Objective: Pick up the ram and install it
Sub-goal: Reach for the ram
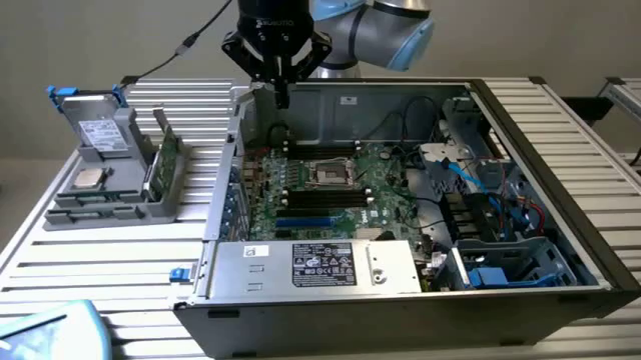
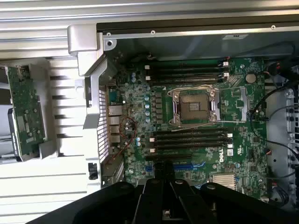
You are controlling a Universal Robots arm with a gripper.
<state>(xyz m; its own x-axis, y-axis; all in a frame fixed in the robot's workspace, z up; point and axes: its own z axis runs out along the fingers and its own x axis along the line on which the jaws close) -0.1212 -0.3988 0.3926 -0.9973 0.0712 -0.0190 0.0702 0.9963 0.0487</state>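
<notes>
End effector (image 1: 282, 96) closed, seemingly empty, above motherboard (image 1: 386, 196).

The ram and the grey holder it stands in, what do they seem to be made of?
The ram: likely fibreglass circuit board, matte dark green, studded with small components. The grey holder: probably plastic, judging by its dull, uniform grey, glare-free surface; painted metal can't be excluded.

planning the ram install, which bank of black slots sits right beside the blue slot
The bank between the CPU socket and the blue slot; the other bank lies beyond the socket, by the case wall.
</notes>
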